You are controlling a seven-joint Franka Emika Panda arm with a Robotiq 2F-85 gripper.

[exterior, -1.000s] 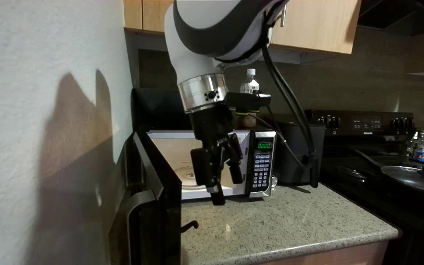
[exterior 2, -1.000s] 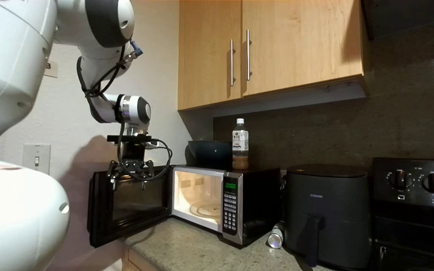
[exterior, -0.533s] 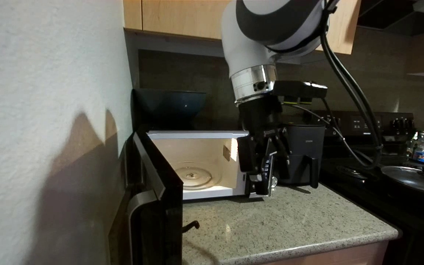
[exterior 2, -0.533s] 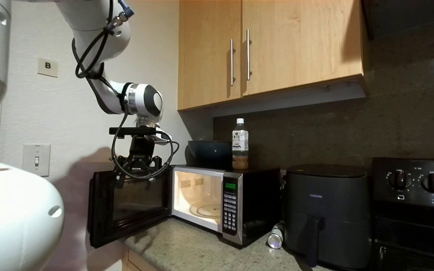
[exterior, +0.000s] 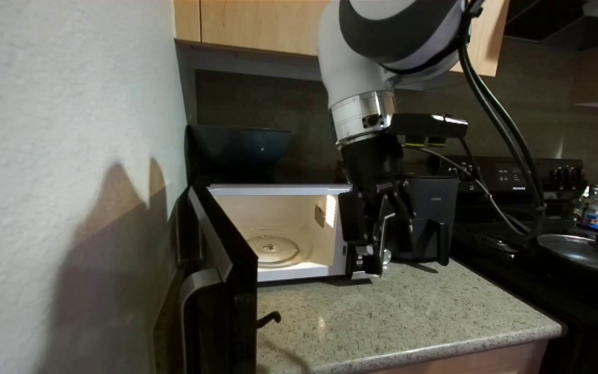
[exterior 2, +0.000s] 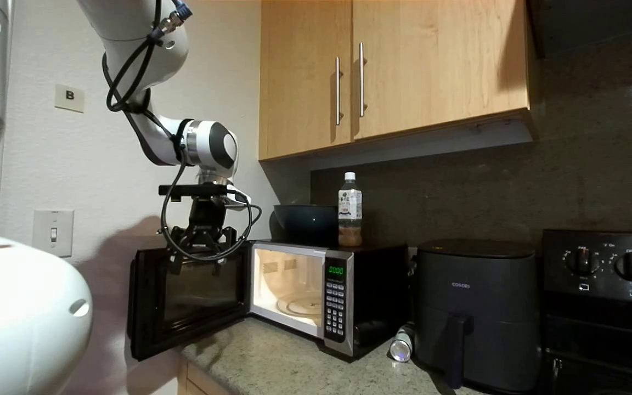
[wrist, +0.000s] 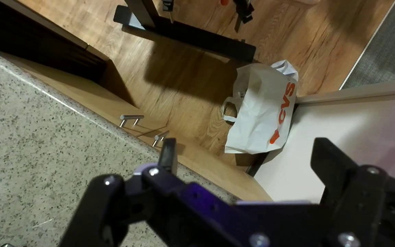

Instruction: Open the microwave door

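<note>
One gap decides the coming move: the stretch between the jaws and the microwave door [exterior 2: 203, 299]. Both exterior views show the door swung wide from the microwave [exterior 2: 329, 302], upright, its long edge running level from the hinged side out over the table [exterior: 413, 311]; its free end seems to reach past the table's edge. In an exterior view the jaws, on the lone arm [exterior: 353, 70], line up with the end of the microwave opposite the hinged side, so the door lies well off toward the wall [exterior: 86, 104], its inner face turned to the jaws. The handle [exterior: 195, 282] sits on the outer face, on the wall side, away from them.

As for the jaws, they are well apart, close to full spread by my reading, with floor [wrist: 190, 79] and a white shopping bag [wrist: 261, 116] showing through the gap in the wrist view. They hold nothing, and I see no contact with door or microwave.

The opening looks done to me. Backing off seems all that is left; should more swing be wanted, the jaws would need to travel toward the wall and push on the inner face, which likely has little room to go.
</note>
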